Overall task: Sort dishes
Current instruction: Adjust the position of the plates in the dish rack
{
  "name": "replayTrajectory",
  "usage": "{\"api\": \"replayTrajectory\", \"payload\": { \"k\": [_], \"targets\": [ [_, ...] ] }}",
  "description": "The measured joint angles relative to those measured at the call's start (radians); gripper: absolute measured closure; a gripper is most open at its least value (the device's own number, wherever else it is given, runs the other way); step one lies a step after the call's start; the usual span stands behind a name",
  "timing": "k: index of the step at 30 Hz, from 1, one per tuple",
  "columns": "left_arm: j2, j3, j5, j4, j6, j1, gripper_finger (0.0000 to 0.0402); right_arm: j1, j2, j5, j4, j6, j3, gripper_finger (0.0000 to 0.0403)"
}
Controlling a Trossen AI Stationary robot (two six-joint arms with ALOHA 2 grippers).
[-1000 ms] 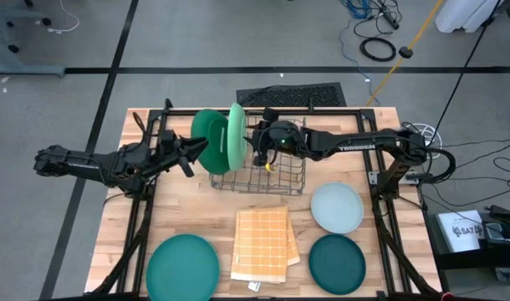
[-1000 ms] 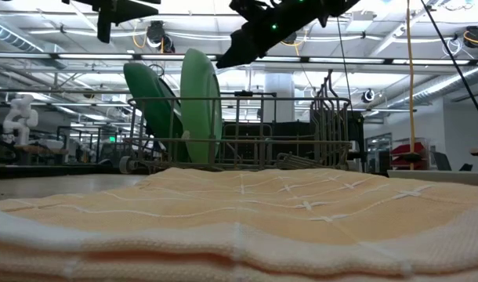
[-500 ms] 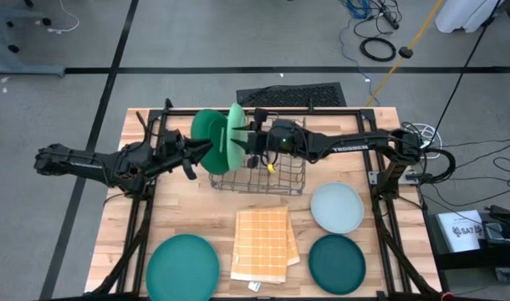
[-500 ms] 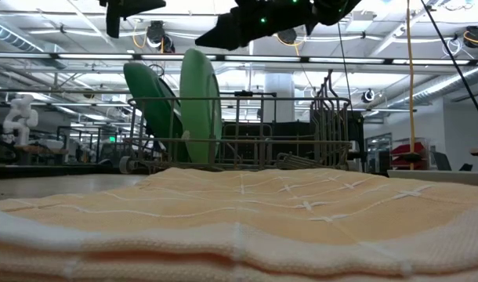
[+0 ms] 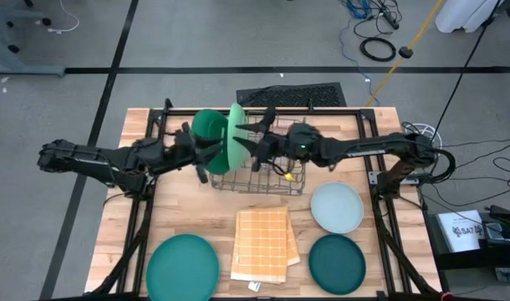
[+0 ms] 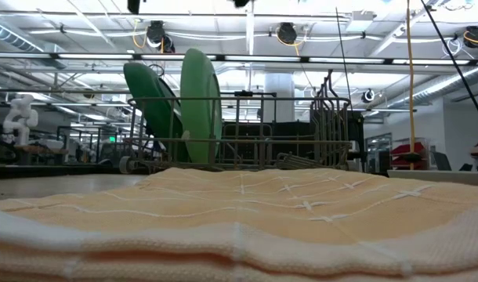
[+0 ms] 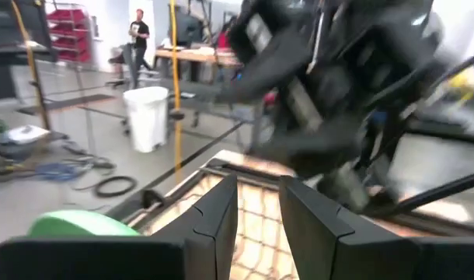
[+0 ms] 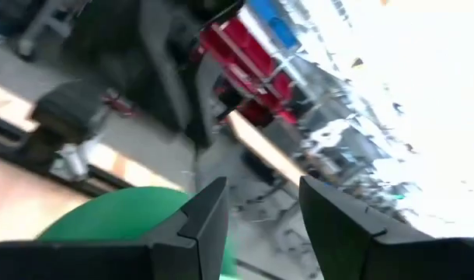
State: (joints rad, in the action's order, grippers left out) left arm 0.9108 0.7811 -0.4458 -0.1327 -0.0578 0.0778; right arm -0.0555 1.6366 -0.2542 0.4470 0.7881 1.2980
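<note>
Two plates stand on edge in the wire rack (image 5: 267, 171) at upper centre of the high view: the mid green plate (image 5: 206, 134) and the light green plate (image 5: 236, 139). Teal (image 5: 182, 266), pale blue-grey (image 5: 337, 207) and dark teal (image 5: 337, 262) plates lie flat on the worktop (image 5: 196, 209) below. The left gripper (image 5: 206, 153) and right gripper (image 5: 248, 144) crowd the racked pair — fingers apart, nothing held. Risk: either arm clips a rim, tipping a plate off its slot, or the arms collide.

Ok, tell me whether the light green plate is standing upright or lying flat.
Upright. The light green plate stands on edge in the wire rack, beside the mid green plate; from above it shows only as a narrow sliver.
</note>
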Motion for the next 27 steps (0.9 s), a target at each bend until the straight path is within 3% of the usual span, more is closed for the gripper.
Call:
{"api": "replayTrajectory", "payload": {
  "k": [6,13,22,27],
  "targets": [
    [0.160,0.126,-0.025,0.087,0.074,-0.035,0.0295,0.043,-0.113,-0.111,-0.020,0.038,0.000,0.0250],
    [0.350,0.272,-0.094,0.322,0.088,-0.109,0.0295,0.072,-0.187,-0.133,-0.116,0.023,0.000,0.0250],
    [0.419,0.383,-0.311,0.744,-0.167,-0.153,0.0295,0.077,-0.201,-0.148,-0.219,-0.002,0.000,0.0250],
    [0.413,0.409,-0.326,0.902,-0.306,-0.151,0.0295,0.077,-0.201,-0.147,-0.223,-0.002,0.000,0.0250]
  ]
}}
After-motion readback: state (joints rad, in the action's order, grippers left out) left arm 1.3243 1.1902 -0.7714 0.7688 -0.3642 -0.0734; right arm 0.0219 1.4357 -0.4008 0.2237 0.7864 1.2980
